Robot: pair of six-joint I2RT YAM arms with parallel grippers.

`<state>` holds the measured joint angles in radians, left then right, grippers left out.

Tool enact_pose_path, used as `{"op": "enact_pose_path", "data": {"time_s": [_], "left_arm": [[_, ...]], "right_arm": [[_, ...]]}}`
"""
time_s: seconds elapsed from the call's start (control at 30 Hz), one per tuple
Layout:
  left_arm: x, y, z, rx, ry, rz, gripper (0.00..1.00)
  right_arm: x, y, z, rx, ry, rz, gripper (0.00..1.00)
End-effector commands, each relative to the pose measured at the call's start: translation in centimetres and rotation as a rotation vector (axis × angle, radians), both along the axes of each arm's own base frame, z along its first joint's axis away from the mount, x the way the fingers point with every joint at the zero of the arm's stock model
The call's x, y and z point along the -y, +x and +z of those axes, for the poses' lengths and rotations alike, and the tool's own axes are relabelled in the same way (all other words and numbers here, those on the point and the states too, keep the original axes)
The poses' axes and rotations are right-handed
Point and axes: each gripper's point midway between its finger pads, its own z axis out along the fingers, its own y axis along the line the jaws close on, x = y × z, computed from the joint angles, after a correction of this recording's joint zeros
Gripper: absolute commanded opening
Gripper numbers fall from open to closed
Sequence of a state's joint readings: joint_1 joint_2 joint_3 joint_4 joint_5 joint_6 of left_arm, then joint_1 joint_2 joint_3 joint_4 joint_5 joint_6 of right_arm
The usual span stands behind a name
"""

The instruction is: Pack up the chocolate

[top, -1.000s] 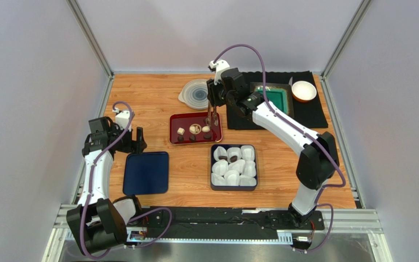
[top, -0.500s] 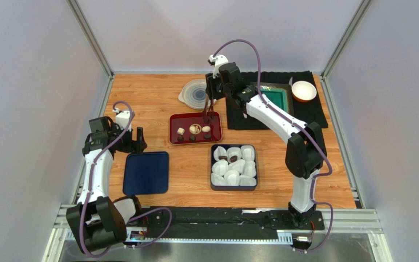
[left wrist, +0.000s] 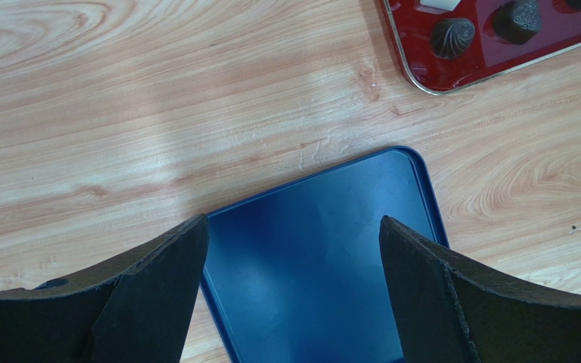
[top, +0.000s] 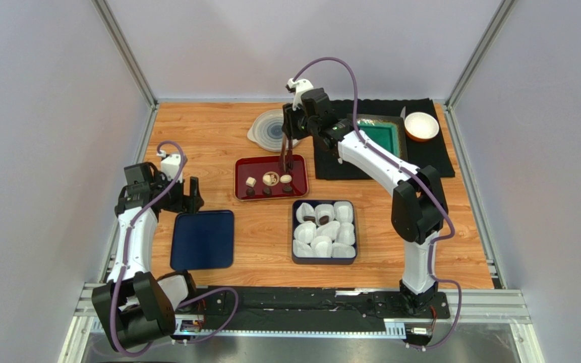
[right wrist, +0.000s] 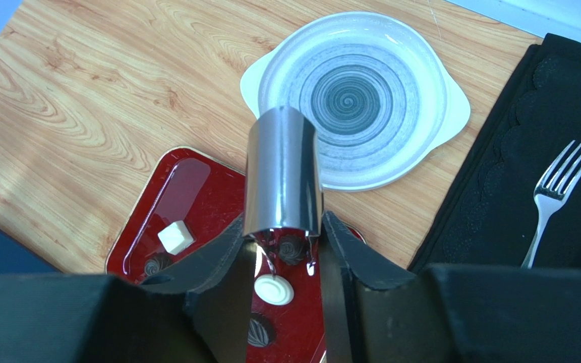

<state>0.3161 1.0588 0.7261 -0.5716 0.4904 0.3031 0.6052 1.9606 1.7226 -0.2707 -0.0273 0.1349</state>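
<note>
A robotics lab booth: plain grey walls, aluminium frame posts (enclosing three sides), wooden table.

Table layout, from overhead.
Chocolates sit on tray at centre; plate behind it, cup-lined box front-right, flat lid front-left, mat far right.

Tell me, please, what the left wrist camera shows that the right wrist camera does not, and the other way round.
Only the left wrist view shows the left gripper, open, above most of the blue tray. Only the right wrist view shows the right gripper shut on the metal tongs, the swirl-patterned plate, and the fork on the black mat. Both show the red tray with dark chocolates, the wooden table, and at least a corner of the blue tray.
</note>
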Motion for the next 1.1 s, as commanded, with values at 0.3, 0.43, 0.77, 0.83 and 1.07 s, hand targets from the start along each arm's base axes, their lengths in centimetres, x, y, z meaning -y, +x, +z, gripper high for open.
{"op": "enact_pose_path", "data": {"time_s": [0.3,0.43,0.77,0.83,1.07], "left_arm": [[-0.6,0.2,0.1,0.034,0.031,-0.009,0.91],[-0.7,0.1,0.0,0.031,0.031,-0.007,0.91],[-0.7,0.0,0.4,0.039,0.032,-0.003,0.91],[-0.8,0.0,0.5,0.04,0.034,-0.002,0.91],[-0.7,-0.1,1.0,0.048,0.03,-0.003,0.91]], "right_arm": [[-0.7,0.9,3.9,0.088,0.064,0.014,0.17],[-0.2,0.4,6.1,0.12,0.084,0.013,0.13],[3.5,-4.3,11.8,0.212,0.075,0.013,0.11],[4.8,-5.8,13.6,0.244,0.082,0.005,0.11],[9.4,-11.7,14.2,0.257,0.069,-0.031,0.11]]}}
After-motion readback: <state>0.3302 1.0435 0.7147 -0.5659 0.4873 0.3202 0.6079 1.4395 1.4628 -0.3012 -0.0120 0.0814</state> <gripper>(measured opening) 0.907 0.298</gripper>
